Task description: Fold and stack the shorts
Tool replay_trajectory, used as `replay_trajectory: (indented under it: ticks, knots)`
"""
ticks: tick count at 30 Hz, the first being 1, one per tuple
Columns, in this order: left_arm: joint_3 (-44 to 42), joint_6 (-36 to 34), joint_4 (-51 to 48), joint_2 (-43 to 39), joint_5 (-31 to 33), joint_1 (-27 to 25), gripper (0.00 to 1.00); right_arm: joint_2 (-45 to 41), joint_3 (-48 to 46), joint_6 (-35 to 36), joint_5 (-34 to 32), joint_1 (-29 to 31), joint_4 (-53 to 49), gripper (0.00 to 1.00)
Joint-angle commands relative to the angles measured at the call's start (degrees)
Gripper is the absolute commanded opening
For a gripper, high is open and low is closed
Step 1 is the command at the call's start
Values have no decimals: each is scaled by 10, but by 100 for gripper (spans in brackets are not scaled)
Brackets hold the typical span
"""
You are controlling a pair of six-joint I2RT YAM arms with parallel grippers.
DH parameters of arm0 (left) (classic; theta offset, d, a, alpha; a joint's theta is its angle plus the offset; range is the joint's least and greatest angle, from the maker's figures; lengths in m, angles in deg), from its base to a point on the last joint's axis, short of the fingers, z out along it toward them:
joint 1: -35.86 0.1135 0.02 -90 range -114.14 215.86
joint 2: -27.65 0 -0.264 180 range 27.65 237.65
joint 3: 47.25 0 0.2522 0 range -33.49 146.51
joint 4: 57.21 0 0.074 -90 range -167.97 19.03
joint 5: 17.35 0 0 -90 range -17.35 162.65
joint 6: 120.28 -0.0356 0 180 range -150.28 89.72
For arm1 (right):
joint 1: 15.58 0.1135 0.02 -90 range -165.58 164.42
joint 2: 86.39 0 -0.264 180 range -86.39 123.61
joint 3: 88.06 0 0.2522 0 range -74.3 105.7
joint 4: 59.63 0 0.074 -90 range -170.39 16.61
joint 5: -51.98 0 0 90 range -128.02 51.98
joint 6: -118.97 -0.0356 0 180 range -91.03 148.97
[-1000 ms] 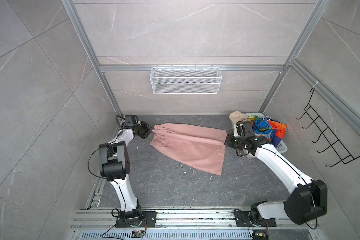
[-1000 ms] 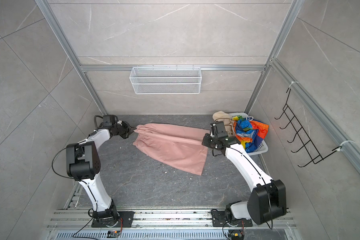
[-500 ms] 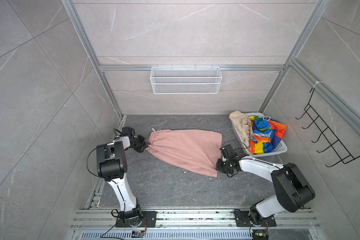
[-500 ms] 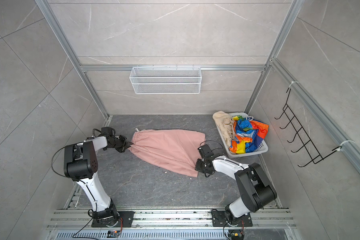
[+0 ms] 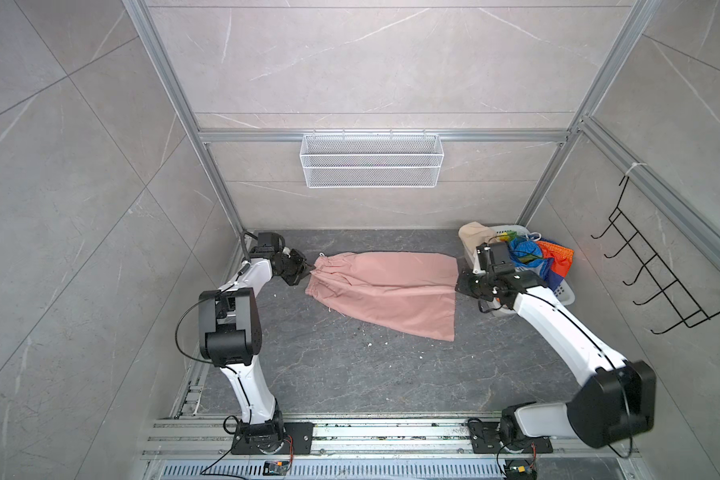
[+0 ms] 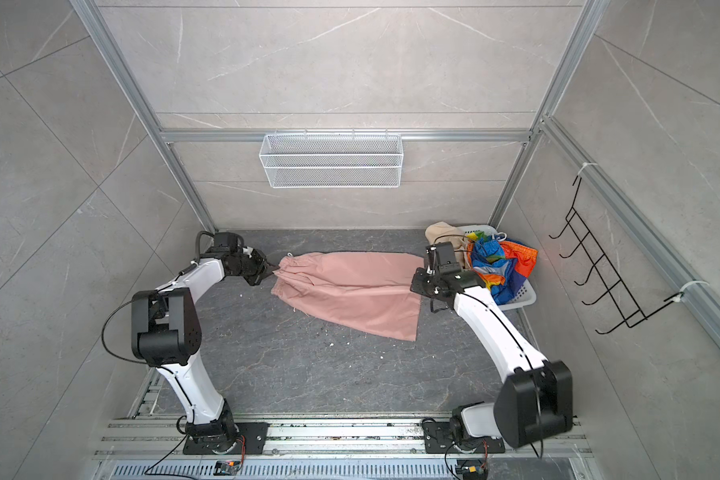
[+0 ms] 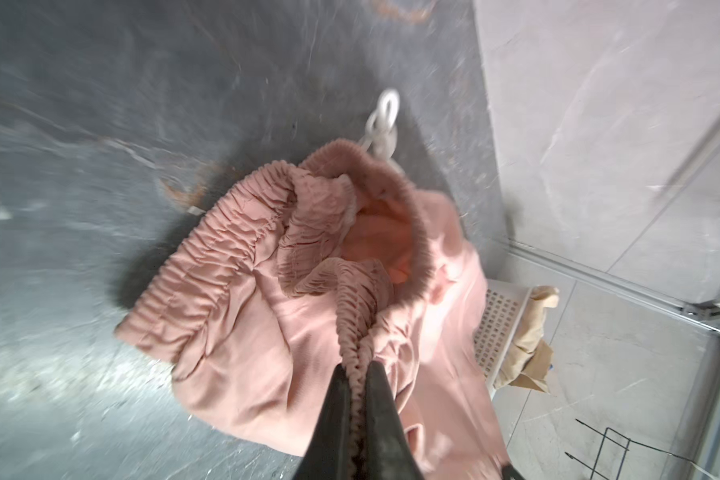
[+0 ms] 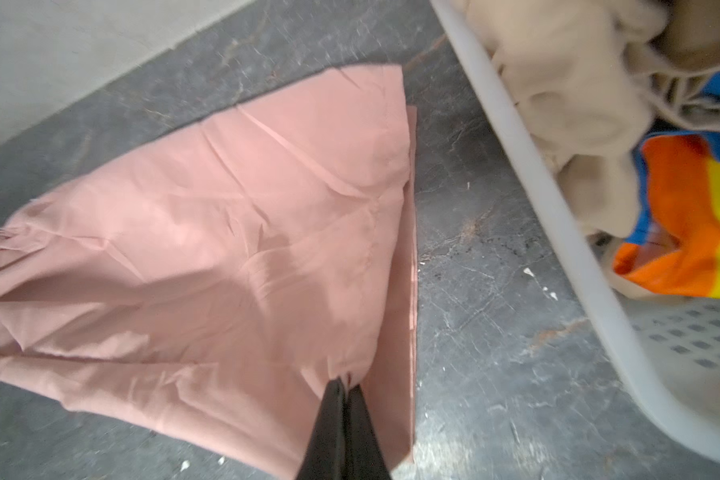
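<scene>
Salmon-pink shorts point(image 5: 385, 291) stretch across the worktop point(image 5: 350, 374) near its back edge, with the left gripper point(image 7: 356, 370) clamped on the gathered waistband and the right gripper point(image 8: 344, 380) pinching the leg hem. Beige shorts point(image 5: 472, 233) and rainbow-striped shorts point(image 5: 555, 257) sit bunched in the white basket point(image 5: 568, 293), back right corner

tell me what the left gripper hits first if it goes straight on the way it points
The salmon-pink shorts: the left gripper is shut on their gathered waistband, so it would push straight into that fabric. The white basket probably lies farther along, though depth is unclear.
</scene>
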Motion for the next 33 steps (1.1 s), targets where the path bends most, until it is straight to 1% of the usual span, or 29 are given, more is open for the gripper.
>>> replay_trajectory:
  ticks: [1,3,5,8,12,17,19,21,22,24,25,26,27,30,32,33]
  knots:
    - [-30,-31,-17,-24,9,25,0,-19,-85,-21,23,29,-32,0]
    - [-57,-32,-8,-19,9,30,0,-12,-138,-46,15,69,-2,0]
    - [-74,-36,1,-14,12,33,0,6,-180,-71,10,94,26,0]
    - [-74,-63,-20,0,35,37,0,22,-226,-103,4,125,67,0]
    - [-85,-68,-22,18,44,45,0,46,-261,-120,-4,135,95,0]
    - [-90,-68,-18,26,51,44,1,74,-270,-112,-15,135,106,0]
    - [-90,-72,-16,20,52,39,19,78,-261,-107,-15,135,100,8]
    - [-80,-85,-26,8,65,25,38,67,-242,-100,-16,135,82,23]
    - [-75,-91,-33,0,78,18,48,60,-233,-96,-16,135,73,29]
    - [-64,-108,-46,-17,109,5,70,40,-203,-85,-22,135,43,40]
    - [-57,-116,-54,-26,126,2,82,30,-185,-77,-30,135,21,48]
    - [-53,-119,-61,-31,137,2,89,22,-164,-70,-38,134,3,54]
    - [-46,-123,-74,-34,151,3,92,13,-144,-61,-48,133,-16,60]
    - [-23,-140,-109,-48,218,11,95,1,-92,-36,-60,118,-45,80]
    - [-21,-146,-102,-68,251,11,98,9,-72,-26,-45,98,-42,90]
    - [-19,-144,-88,-77,250,8,99,16,-64,-22,-31,92,-34,94]
